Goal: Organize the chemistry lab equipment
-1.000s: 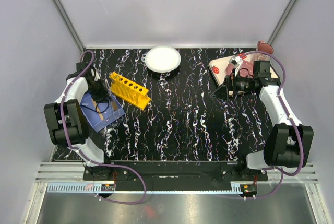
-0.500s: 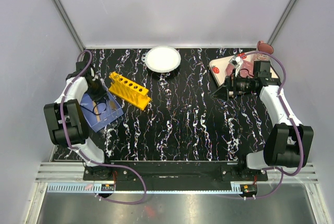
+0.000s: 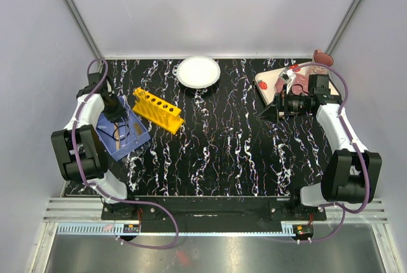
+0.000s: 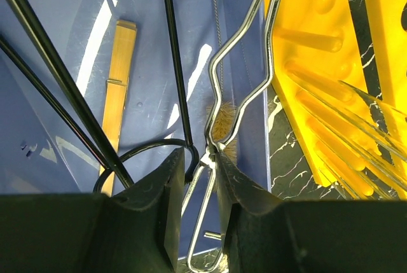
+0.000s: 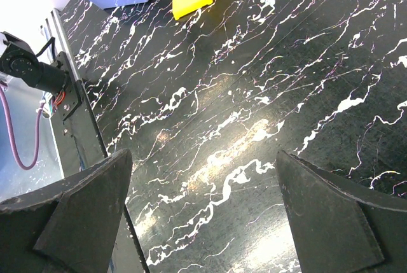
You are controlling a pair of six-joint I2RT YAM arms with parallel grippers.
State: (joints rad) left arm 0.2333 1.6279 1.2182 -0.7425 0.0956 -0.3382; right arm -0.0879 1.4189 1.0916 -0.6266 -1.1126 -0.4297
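A blue tray (image 3: 129,138) at the left holds a pale wooden stick (image 4: 117,88), thin black rods (image 4: 175,63), a short brown brush (image 4: 224,126) and a silver wire clamp (image 4: 245,28). My left gripper (image 3: 116,116) reaches down into the tray. In the left wrist view, the left gripper (image 4: 198,155) has its jaws closed narrowly on the clamp's wire loop. The yellow rack (image 3: 158,110) lies beside the tray, with clear tubes (image 4: 356,114) in it. My right gripper (image 3: 264,113) is open and empty above bare table (image 5: 203,158).
A round white plate (image 3: 198,71) sits at the back centre. A strawberry-printed tray (image 3: 275,83) and a pink cup (image 3: 321,56) are at the back right behind the right arm. White walls close in the sides and back.
My left gripper has moved a little to the left. The right arm has not moved.
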